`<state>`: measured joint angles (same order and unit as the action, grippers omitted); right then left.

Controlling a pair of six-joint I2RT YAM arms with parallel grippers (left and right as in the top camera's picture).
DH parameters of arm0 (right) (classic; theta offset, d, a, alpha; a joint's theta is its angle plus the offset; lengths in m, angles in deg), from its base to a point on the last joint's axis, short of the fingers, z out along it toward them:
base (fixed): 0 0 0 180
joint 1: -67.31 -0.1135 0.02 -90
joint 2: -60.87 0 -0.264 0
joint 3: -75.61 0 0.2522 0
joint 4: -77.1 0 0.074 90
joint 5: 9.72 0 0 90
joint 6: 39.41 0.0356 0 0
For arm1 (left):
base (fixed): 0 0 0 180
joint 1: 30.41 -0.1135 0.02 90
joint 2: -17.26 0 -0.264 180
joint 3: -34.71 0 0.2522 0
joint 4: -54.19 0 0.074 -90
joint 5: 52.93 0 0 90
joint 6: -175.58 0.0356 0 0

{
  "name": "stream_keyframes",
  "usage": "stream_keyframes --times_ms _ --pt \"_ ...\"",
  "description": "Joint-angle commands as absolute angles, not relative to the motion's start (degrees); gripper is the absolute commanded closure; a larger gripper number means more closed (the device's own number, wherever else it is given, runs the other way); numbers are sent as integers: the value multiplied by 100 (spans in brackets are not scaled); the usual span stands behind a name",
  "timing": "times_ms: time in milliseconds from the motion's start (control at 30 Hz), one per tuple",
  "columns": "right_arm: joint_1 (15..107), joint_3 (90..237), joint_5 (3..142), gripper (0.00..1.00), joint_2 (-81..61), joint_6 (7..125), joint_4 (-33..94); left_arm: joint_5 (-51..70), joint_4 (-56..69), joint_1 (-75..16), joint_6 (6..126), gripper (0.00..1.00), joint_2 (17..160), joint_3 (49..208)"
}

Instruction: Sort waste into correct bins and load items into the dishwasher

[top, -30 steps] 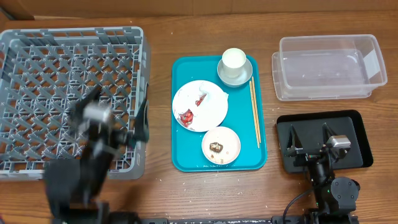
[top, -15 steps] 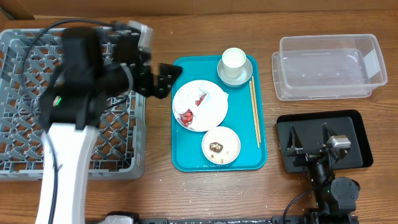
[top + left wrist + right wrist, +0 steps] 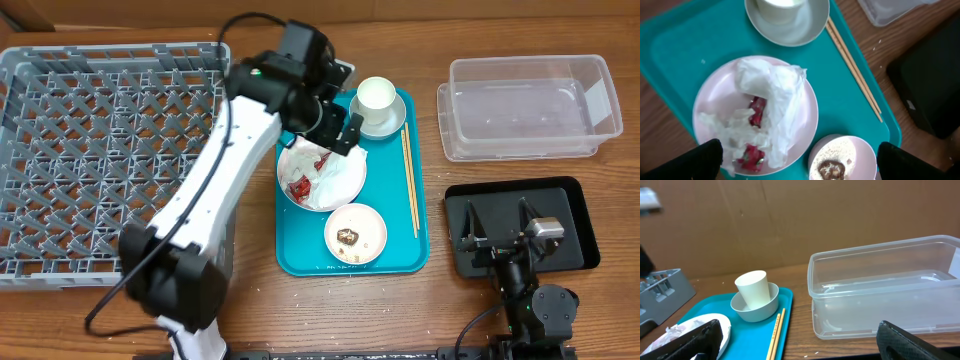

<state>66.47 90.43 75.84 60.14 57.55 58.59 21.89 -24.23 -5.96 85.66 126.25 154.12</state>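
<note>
My left gripper hangs open above the top edge of the large white plate; in its wrist view the gripper has nothing between its fingers. On the plate lies the crumpled white napkin with the red wrapper. The cup stands in the saucer. Chopsticks lie along the tray's right side. The small dish holds a brown food bit and crumbs. My right gripper rests open over the black tray, near the clear tub.
The grey dish rack fills the left side of the table. All the dishes sit on a teal tray in the middle. A cardboard wall stands behind the table. The left arm's white link reaches across the rack's right edge.
The left arm has swung from above the rack's right side down and right, and its gripper now hangs over the large plate. The right arm has not moved.
</note>
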Motion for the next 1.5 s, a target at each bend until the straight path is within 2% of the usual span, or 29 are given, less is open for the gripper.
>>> stream_keyframes --times_ms 0,233,400,667,833,1033,1167,1233,1300,1467 --pt "6619 8984 7614 0 6068 5718 5883 1835 -2426 -511 8131 0 13122 15563" --pt "6619 8984 7614 0 6068 5718 5883 1769 -2502 -574 8129 0 13299 15650" --pt "6619 8984 7614 0 6068 5718 5883 2176 -3051 -942 7958 0 13157 16437" --pt "6619 8984 7614 0 6068 5718 5883 4200 -4227 -2563 6704 0 12883 18015" --pt "6619 8984 7614 0 6068 5718 5883 3765 -4491 -3770 6708 0 12837 18137" --pt "6619 8984 7629 0 6068 5714 5907 3601 -4504 -4638 6715 0 12929 18133" --pt "6619 8984 7647 0 6068 5917 6727 3472 -4502 -4963 6710 0 12931 18133" --pt "6614 8984 6810 0 6068 6722 7221 3459 -4502 -5038 6715 0 12934 18133" --pt "6614 8984 6371 0 6068 7052 7380 3461 -4502 -5042 6713 0 12934 18133" --pt "6614 8984 6528 0 6068 7209 9483 3461 -4502 -5027 6715 0 12934 18133"
